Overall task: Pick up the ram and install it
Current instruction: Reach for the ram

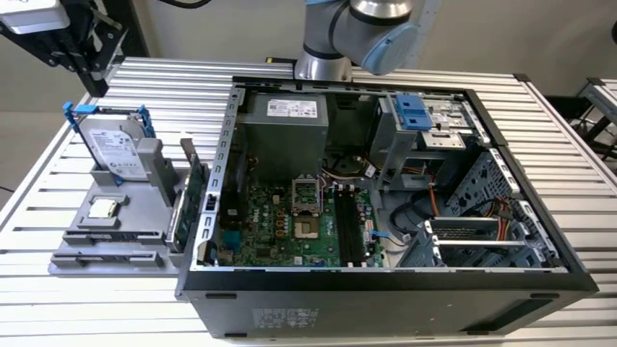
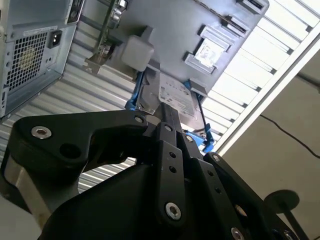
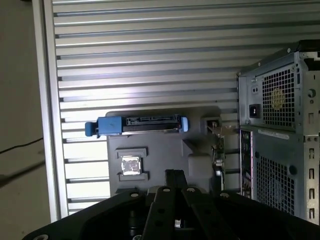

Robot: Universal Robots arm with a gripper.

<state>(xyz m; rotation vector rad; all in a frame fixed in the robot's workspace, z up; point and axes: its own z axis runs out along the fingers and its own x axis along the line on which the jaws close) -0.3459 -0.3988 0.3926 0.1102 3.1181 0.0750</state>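
Note:
The ram (image 1: 176, 219) looks like a thin dark stick standing on edge in one of the long low slots at the front of the grey holder (image 1: 115, 217), with the larger green expansion card (image 1: 199, 189) at the side nearest the case. My gripper (image 1: 82, 54) hangs high above the table at the exterior view's far left, well clear of the holder. In both wrist views its black fingers (image 3: 174, 176) (image 2: 166, 116) are pressed together with nothing between them. The open computer case (image 1: 386, 282) shows the motherboard with its long black slots (image 1: 349, 228).
On the holder a silver hard drive (image 1: 114, 150) (image 3: 135, 125) stands in a blue frame, with a small square chip (image 1: 101, 209) (image 3: 131, 165) in front of it. The case's rear panel (image 3: 280, 140) stands close by. The slatted metal table (image 1: 173, 87) surrounds everything.

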